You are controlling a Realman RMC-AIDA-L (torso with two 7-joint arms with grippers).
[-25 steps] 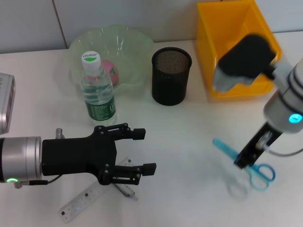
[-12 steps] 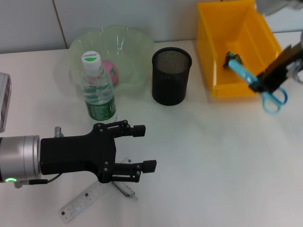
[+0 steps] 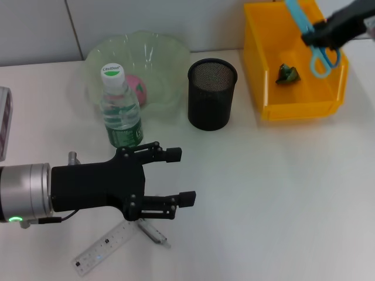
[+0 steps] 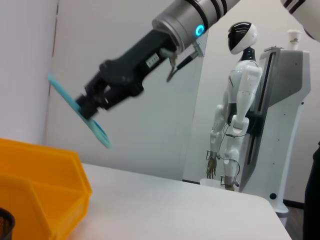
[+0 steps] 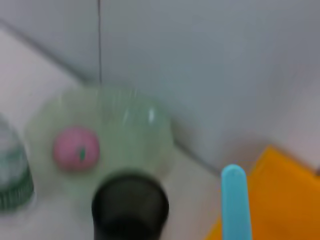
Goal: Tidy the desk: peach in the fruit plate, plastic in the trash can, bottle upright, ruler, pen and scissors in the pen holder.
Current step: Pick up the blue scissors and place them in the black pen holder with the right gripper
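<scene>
Near the front edge, one ruler (image 3: 106, 248) and what looks like one pen (image 3: 151, 231) lie flat, and the left gripper (image 3: 174, 178) is held level well above the table with its claws spread wide, probably so it can drop on one. Further back stand one upright bottle (image 3: 120, 111), one peach (image 3: 138, 89) in the fruit plate (image 3: 167, 52), and one empty pen holder (image 3: 211, 101). At the far right corner the right gripper (image 3: 320, 34) is clamped on the single pair of scissors (image 3: 309, 36), held high over the trash can (image 3: 267, 96), I'd guess to clear the holder's rim.

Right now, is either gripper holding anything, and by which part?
The right gripper holds the blue scissors near the pivot, above the trash can. The left gripper is open and holds nothing.
</scene>
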